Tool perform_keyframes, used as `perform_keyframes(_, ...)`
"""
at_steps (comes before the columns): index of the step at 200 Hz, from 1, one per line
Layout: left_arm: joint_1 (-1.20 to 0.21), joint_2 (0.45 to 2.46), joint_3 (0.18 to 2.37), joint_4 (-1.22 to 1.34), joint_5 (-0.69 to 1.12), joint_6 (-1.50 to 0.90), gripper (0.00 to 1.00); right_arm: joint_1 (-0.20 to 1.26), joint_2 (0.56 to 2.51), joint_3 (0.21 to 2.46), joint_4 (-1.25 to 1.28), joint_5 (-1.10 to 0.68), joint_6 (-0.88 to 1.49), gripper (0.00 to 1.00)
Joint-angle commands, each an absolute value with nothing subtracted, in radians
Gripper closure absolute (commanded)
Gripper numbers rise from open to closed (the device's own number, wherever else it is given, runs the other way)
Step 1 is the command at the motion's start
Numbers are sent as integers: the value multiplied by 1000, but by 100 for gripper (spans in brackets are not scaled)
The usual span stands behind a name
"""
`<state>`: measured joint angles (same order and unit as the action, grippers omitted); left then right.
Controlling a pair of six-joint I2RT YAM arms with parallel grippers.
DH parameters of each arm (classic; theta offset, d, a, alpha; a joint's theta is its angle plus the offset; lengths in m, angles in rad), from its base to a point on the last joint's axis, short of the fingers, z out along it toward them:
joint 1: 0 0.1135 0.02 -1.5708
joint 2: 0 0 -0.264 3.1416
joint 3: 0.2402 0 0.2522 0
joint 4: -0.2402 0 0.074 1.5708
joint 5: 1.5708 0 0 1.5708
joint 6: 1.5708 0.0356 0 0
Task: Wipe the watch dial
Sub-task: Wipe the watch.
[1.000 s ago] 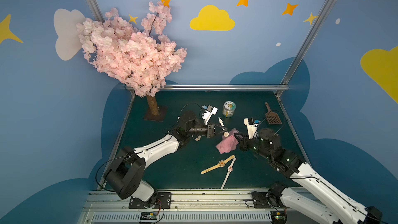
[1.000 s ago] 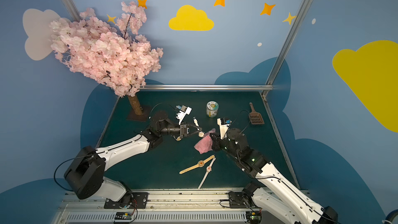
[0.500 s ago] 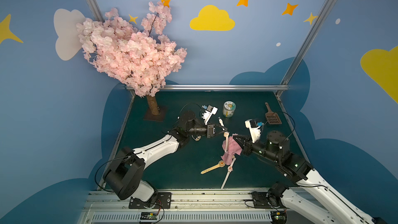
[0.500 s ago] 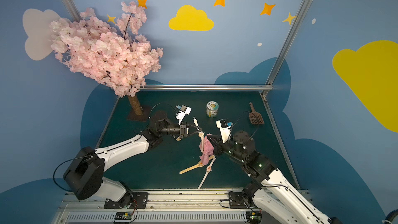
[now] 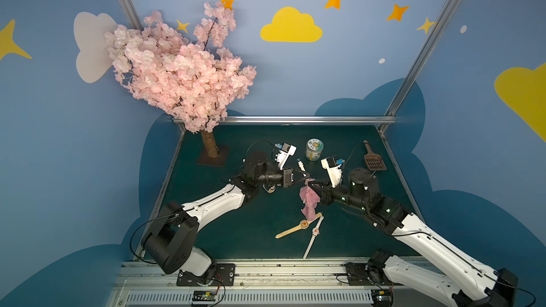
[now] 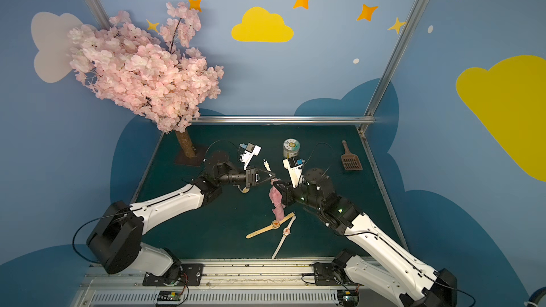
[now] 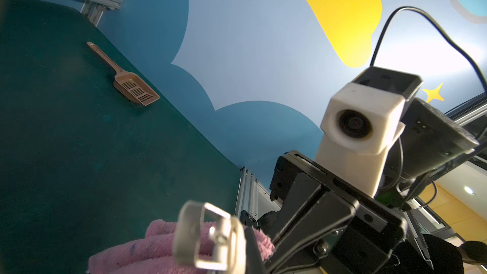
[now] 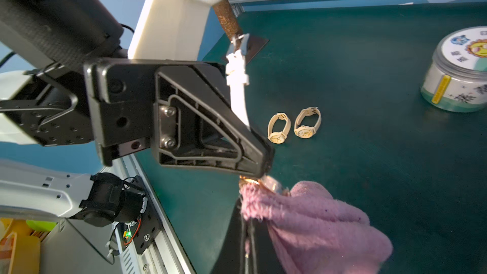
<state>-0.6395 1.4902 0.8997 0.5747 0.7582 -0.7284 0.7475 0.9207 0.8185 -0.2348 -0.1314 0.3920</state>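
The cloth (image 5: 308,199) is pink, the bench (image 5: 236,231) dark green. The scoop (image 5: 374,162) is brown; the held watch (image 8: 238,93) has a white strap.

The left arm (image 5: 212,205) and right arm (image 5: 428,240) both stretch low toward the middle, forearms near level, and the grippers point at each other. The left gripper (image 5: 306,177) is clamped on a watch (image 5: 300,164). The right gripper (image 5: 310,183) is clamped on a cloth (image 5: 308,202). Their tips almost meet, with the cloth against the watch.

Watch dial (image 8: 271,184) mostly hidden behind pink cloth (image 8: 316,220); buckle (image 7: 229,235) blurred; jar (image 8: 458,75) cropped.
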Motion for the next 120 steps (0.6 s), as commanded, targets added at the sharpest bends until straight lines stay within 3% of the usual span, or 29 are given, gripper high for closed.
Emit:
perform_keyframes(1, -653, 1442, 890, 580, 816, -709, 97, 737, 914, 836, -302, 61, 435, 100)
perform_keyframes(72, -652, 1440, 872, 592, 794, -709, 97, 717, 776, 822, -399, 148, 397, 100)
perform_keyframes(120, -652, 1443, 868, 600, 790, -714, 97, 707, 691, 777, -250, -154, 331, 100)
